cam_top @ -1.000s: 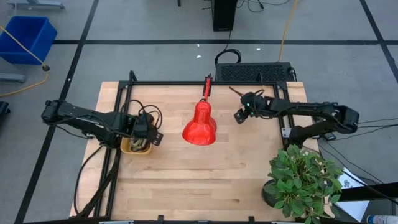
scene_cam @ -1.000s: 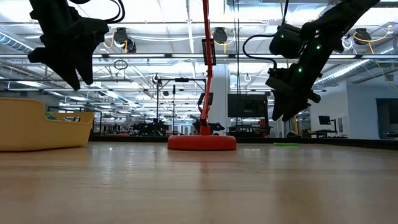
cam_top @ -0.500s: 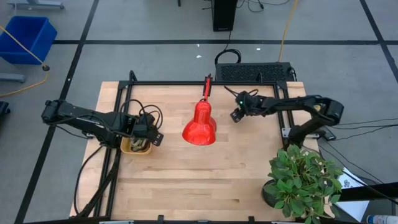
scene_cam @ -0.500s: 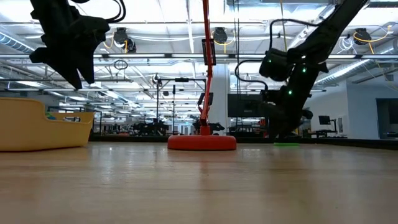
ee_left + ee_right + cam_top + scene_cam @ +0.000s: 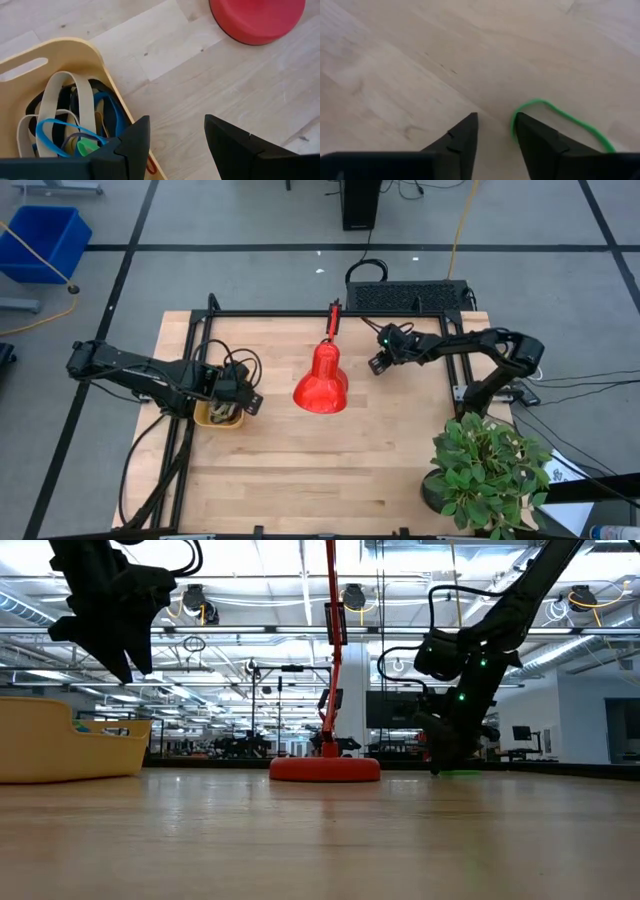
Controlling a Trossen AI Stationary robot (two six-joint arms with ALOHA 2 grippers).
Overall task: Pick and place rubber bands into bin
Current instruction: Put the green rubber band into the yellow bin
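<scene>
- Closing my right gripper (image 5: 495, 131) on the green rubber band (image 5: 559, 117): fingers narrowly apart, nothing pinched; I'd press flat to the table (image 5: 300, 470).
- Left gripper (image 5: 175, 142) hangs spread over the bin (image 5: 55, 55).

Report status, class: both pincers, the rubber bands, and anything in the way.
Right pincer down at the thin green rubber band, closing. Left pincer open above the yellow plastic bin of bands. Red lamp between.

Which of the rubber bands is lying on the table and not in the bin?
The green rubber band, a thin loop on the bare wood right at the right gripper. The other bands, tan, blue and black, lie piled inside the yellow bin under the left gripper.
</scene>
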